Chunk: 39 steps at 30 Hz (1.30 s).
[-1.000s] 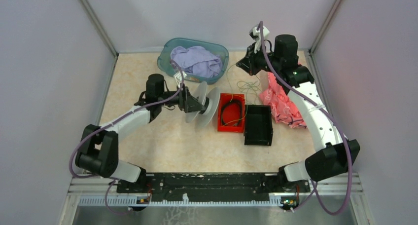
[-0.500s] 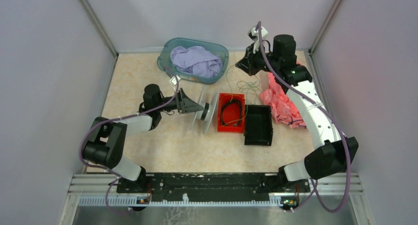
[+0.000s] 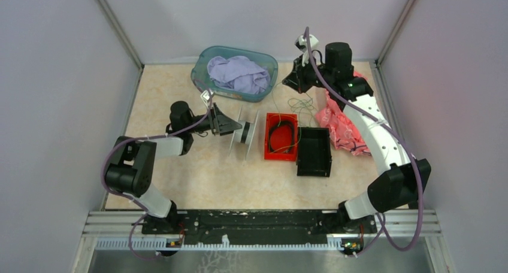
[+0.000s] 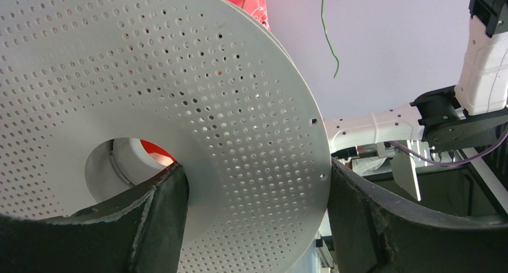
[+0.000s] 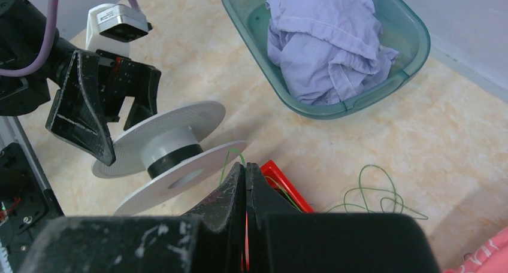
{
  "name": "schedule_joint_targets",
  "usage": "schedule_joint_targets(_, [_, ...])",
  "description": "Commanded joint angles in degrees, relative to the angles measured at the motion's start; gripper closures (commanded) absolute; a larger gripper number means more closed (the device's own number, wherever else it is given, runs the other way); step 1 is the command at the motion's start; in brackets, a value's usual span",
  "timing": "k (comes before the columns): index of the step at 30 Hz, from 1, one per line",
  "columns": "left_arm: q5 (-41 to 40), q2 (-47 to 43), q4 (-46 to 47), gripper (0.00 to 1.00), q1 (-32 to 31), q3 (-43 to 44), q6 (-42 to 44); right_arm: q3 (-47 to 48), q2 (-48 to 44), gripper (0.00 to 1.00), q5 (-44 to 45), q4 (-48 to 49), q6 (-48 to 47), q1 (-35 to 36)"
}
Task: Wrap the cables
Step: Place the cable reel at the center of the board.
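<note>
- White and peppered with small holes, the spool (image 3: 246, 134) sits near the middle of the bench (image 3: 197, 171), tipped so that its two flanges stand on edge and its axle runs roughly 9 to 3 o'clock.
- Left pincer (image 3: 235, 128) reaches in from 9 o'clock and has the spool by its near flange. The jaws are spread wide, one finger at the edge of the hub hole and the other just outside the rim.
- Right pincer (image 5: 245, 168) hangs at about 1 o'clock, above the far part of the bench, with its fingers pressed fully together. A green strand comes out right at the tips, so it has the cables pinched.
- The cables (image 3: 299, 103) — thread-fine green and yellowish wires — lie mostly as loose loops on the bench under that pincer, at 12 to 1 o'clock from the red bin (image 3: 281, 156). Thin strands trail on into the bin.
- The red bin is just beside the spool at its 3 o'clock, and a dark loop lies inside it — what it is I cannot tell.
- A black bin (image 3: 314, 153) touches the red one on its 3 o'clock side.
- A teal basin (image 3: 202, 75) holding a lilac cloth (image 3: 238, 73) sits at 11 o'clock.
- A pink cloth (image 3: 336, 126) lies at 3 o'clock, partly under the right arm.
</note>
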Motion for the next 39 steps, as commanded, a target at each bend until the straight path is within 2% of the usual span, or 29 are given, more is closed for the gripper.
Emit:
schedule_joint_targets(1, [1.94, 1.48, -1.80, 0.21, 1.71, 1.58, 1.82, 4.31, 0.63, 1.00, 0.50, 1.24, -0.97, 1.43])
schedule_joint_targets(9, [3.92, 2.61, -3.09, 0.09, 2.50, 2.69, 2.51, 4.20, 1.50, 1.00, 0.65, 1.15, -1.15, 2.64])
schedule_joint_targets(18, [4.42, 1.33, -9.36, 0.03, 2.81, 4.21, 6.92, 3.25, 0.88, 1.00, 0.74, 1.21, -1.39, 2.96])
schedule_joint_targets(21, [4.42, 0.94, -12.84, 0.04, 2.81, 4.96, 9.75, 2.93, 0.72, 1.00, 0.74, 1.24, -1.38, 3.04])
schedule_joint_targets(28, [3.67, -0.64, -21.11, 0.15, 2.81, 7.40, 16.50, 2.25, 0.37, 1.00, 0.78, 1.33, -1.59, 3.46])
schedule_joint_targets(39, [-0.27, -1.83, -35.50, 0.20, 1.70, 13.95, 28.03, 3.51, 1.19, 1.00, -0.64, 1.62, -0.36, 5.27])
